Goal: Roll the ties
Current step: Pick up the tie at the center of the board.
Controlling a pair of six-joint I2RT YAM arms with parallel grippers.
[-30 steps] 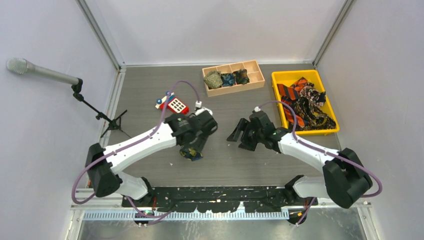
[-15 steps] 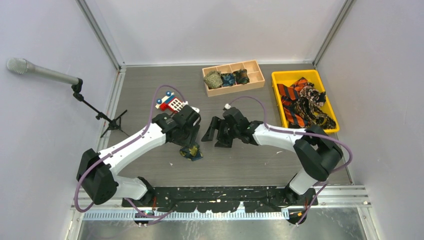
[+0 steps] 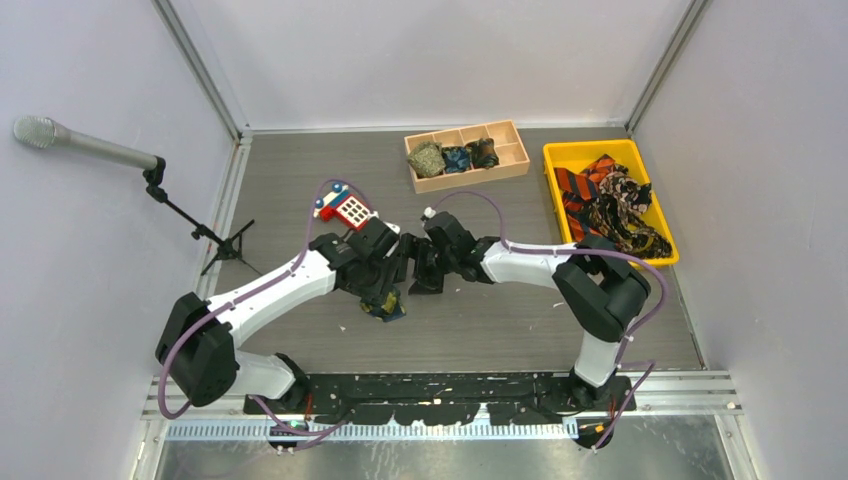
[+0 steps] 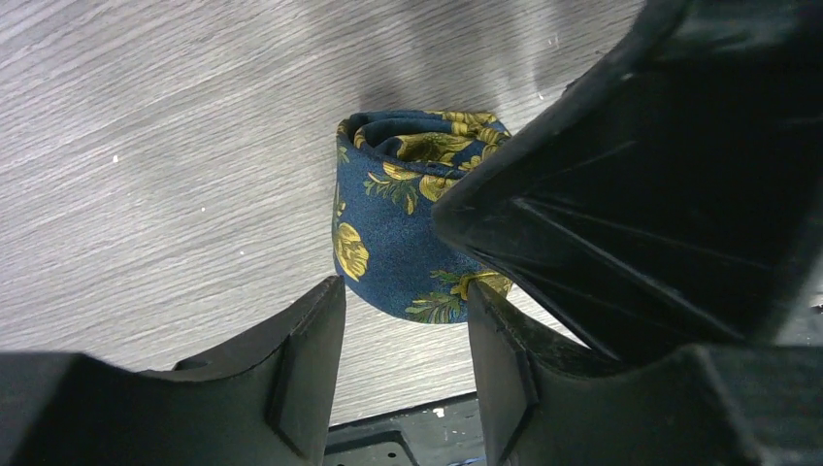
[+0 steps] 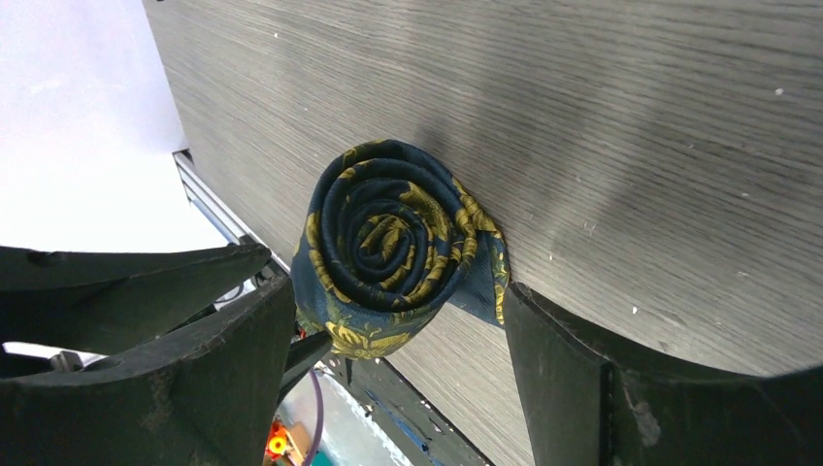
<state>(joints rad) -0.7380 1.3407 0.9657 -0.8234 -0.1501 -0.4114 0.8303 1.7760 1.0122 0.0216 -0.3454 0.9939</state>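
A navy tie with yellow-gold flowers (image 3: 386,305) lies rolled into a tight coil on the grey table. In the left wrist view the coil (image 4: 388,233) sits just past my left gripper (image 4: 403,291), which is open, and its right finger (image 4: 505,379) touches the coil's edge. My right gripper (image 5: 398,291) is open wide and straddles the lower part of the coil (image 5: 388,233). In the top view both grippers meet at the coil, the left (image 3: 385,290) from the left and the right (image 3: 415,278) from the right.
A wooden compartment tray (image 3: 512,152) at the back holds three rolled ties. A yellow bin (image 3: 610,147) at the right holds loose ties, orange-striped and dark patterned. A red-and-blue toy phone (image 3: 345,207) lies behind the left arm. A microphone stand (image 3: 180,210) stands at the left.
My right gripper has moved left across the table up to the rolled tie. My left gripper has come down and stays at the coil.
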